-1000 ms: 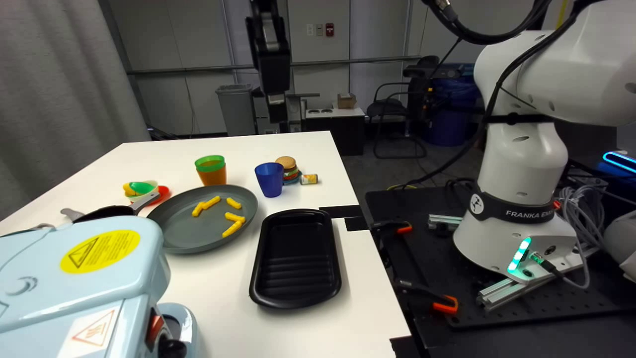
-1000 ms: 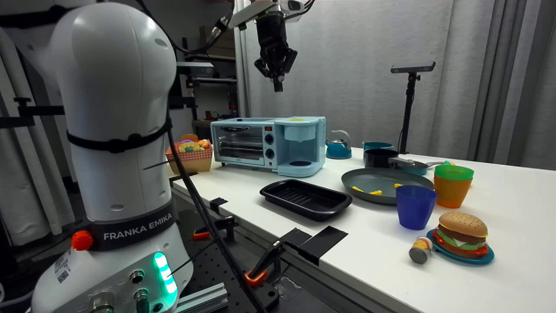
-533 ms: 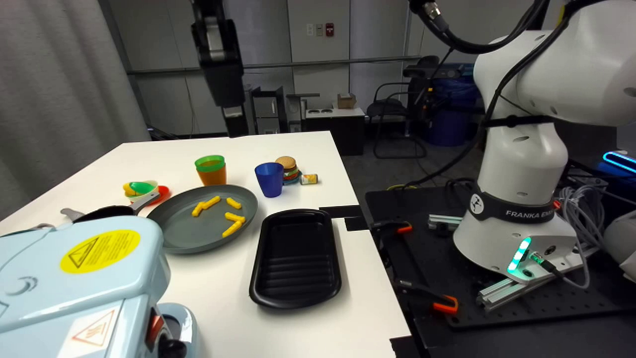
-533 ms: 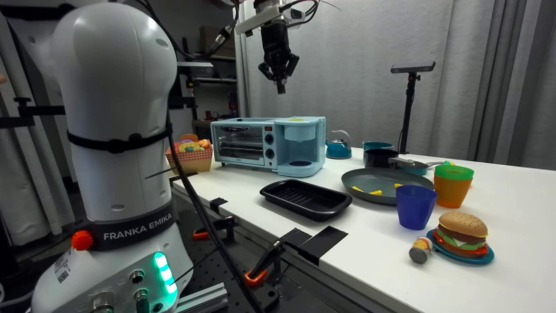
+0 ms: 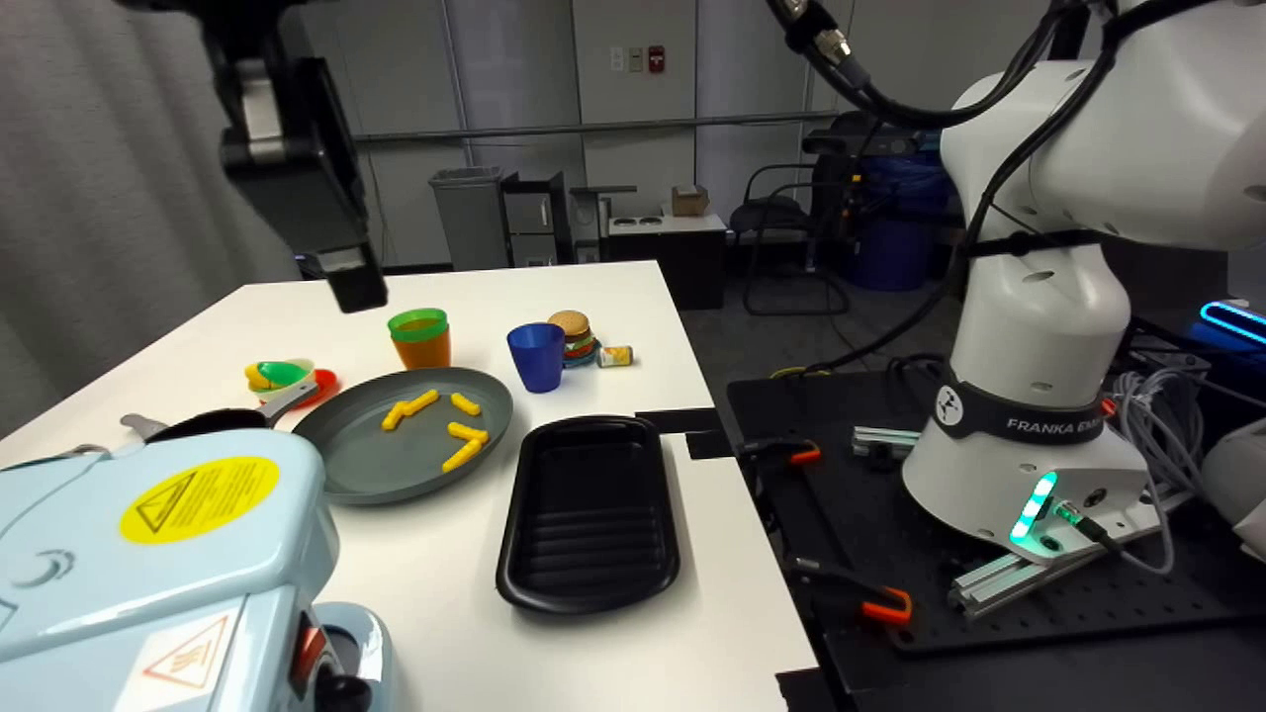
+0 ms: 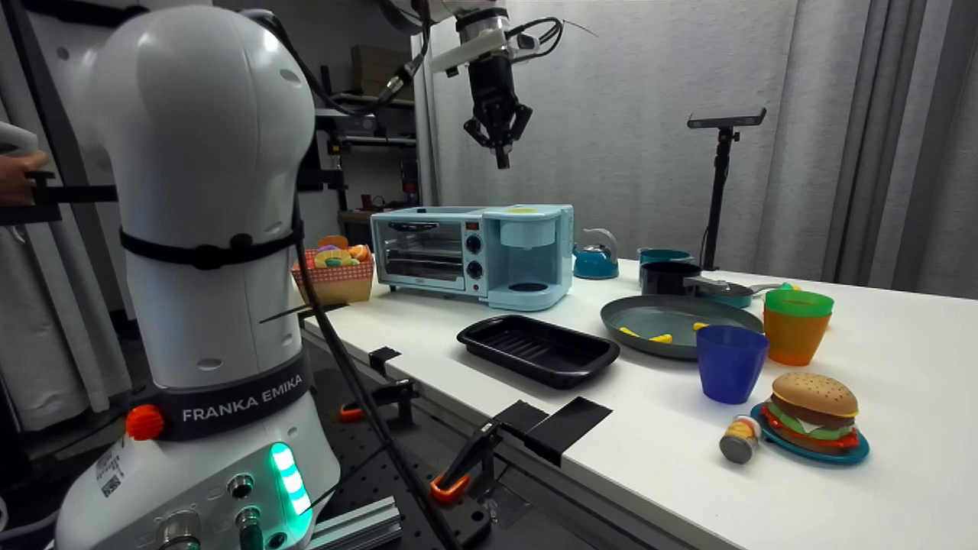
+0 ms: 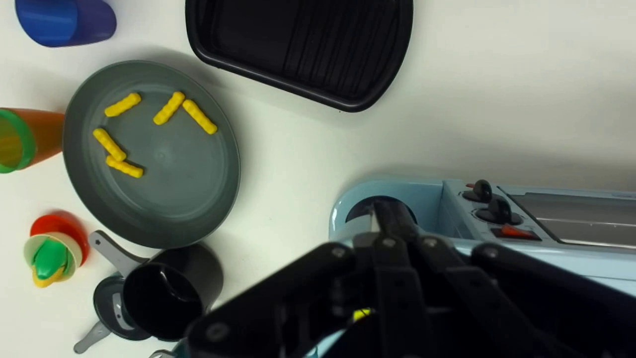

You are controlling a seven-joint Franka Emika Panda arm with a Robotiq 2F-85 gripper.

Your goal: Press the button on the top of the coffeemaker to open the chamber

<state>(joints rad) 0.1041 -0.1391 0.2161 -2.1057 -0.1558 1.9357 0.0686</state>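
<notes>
Nearest in an exterior view, the coffeemaker (image 5: pixel 173 583) fills the lower left of the frame; its lid (image 5: pixel 232 554), marked with a yellow sticker (image 5: pixel 200 499), looks to be down. The chamber seems closed, and the step in hand reads as the approach, with the press yet to come. The button cannot be picked out for certain; a crescent mark (image 5: pixel 45 569) at the left edge of the frame might be it.

Next out, the jaws hang at the upper left of that frame, clear of the lid, tips slanting downward. They are clenched together with nothing between them, a good shape for pushing. In both exterior views the coffeemaker stands below them, with a plain gap. In the wrist view it lies at the lower right, partly hidden by the jaws, whose tips overlap its warming disc (image 7: pixel 358 207) while a scrap of sticker shows past them. They appear to be over its front part; the next move likely calls for shifting them to the button, then pressing straight down.

Farther off, on the counter (image 5: pixel 435 593), lie a black tray (image 5: pixel 593 475) at mid-frame and a gray plate (image 5: pixel 361 465) of yellow sticks (image 5: pixel 463 457), with a blue cup (image 5: pixel 537 361) and a toy burger (image 5: pixel 579 336) behind.
</notes>
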